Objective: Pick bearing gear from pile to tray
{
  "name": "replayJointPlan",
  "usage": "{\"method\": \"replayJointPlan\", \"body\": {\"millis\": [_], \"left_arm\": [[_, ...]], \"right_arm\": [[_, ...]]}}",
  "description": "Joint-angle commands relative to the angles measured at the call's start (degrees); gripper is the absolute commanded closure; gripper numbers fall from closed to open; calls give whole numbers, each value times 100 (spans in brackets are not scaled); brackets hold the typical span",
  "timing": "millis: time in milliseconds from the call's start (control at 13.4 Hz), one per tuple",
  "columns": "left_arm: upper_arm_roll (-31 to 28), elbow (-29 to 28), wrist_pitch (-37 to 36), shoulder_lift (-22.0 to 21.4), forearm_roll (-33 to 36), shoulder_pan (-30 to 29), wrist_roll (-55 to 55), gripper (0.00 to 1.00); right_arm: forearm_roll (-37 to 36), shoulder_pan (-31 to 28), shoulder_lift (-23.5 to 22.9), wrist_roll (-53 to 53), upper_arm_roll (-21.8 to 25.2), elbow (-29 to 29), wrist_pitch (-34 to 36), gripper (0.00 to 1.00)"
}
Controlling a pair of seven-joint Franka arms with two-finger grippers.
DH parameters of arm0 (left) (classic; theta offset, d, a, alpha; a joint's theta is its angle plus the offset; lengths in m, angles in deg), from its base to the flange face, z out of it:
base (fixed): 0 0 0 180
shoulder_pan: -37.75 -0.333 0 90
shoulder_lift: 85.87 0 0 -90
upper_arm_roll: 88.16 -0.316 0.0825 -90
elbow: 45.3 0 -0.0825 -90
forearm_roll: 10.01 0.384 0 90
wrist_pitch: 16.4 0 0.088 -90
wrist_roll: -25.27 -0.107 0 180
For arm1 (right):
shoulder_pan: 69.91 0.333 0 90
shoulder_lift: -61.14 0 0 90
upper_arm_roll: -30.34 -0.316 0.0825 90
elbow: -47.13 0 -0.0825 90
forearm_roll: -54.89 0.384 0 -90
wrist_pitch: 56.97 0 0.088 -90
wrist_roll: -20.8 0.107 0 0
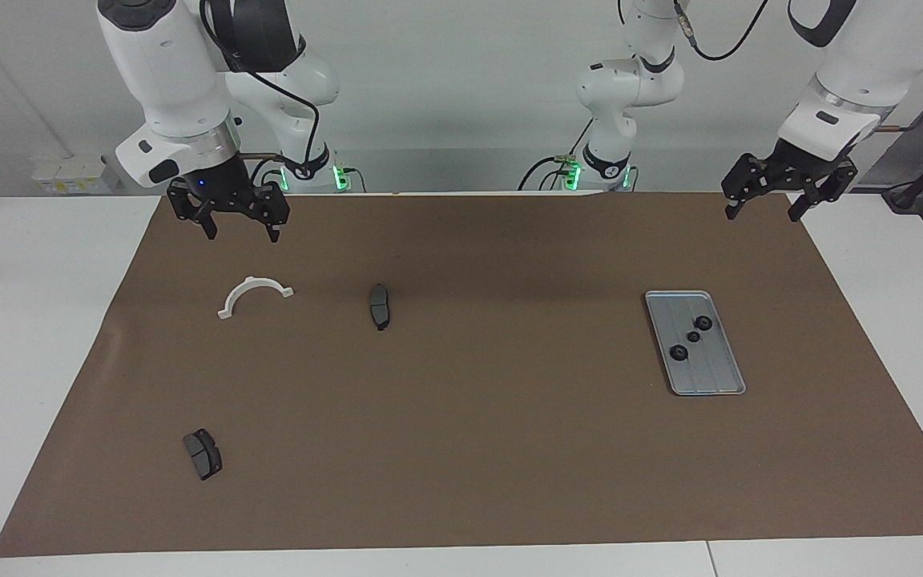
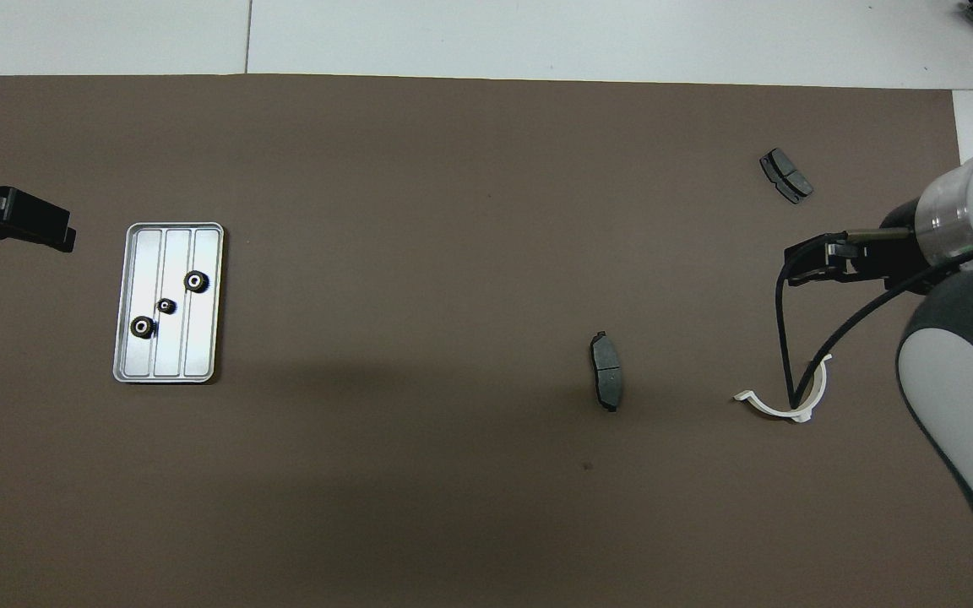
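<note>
The silver tray (image 1: 714,373) (image 2: 196,348) lies on the brown mat toward the left arm's end. Three black bearing gears (image 1: 703,323) (image 2: 195,281) rest in it, none held. My left gripper (image 1: 762,211) (image 2: 24,226) hangs open and empty, high over the mat's edge by its own base, well clear of the tray. The pile at the right arm's end shows a white half-ring bracket (image 1: 255,281) (image 2: 769,409) and two dark brake pads (image 1: 379,305) (image 2: 606,370). My right gripper (image 1: 242,234) (image 2: 801,262) waits open and empty above the mat, beside the bracket.
The second brake pad (image 1: 203,453) (image 2: 785,175) lies farthest from the robots, at the right arm's end. The brown mat (image 1: 469,417) covers most of the white table. A black cable from the right arm crosses the bracket in the overhead view.
</note>
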Motion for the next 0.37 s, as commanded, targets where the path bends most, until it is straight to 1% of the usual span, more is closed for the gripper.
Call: {"method": "replayJointPlan", "body": {"millis": [0, 299], "left_arm": [[-1, -381, 50, -164, 45, 19, 38, 0], [-1, -399, 146, -164, 45, -7, 29, 0]], "right_arm": [[134, -51, 72, -89, -31, 54, 57, 0], [125, -68, 72, -89, -31, 54, 48, 0]]}}
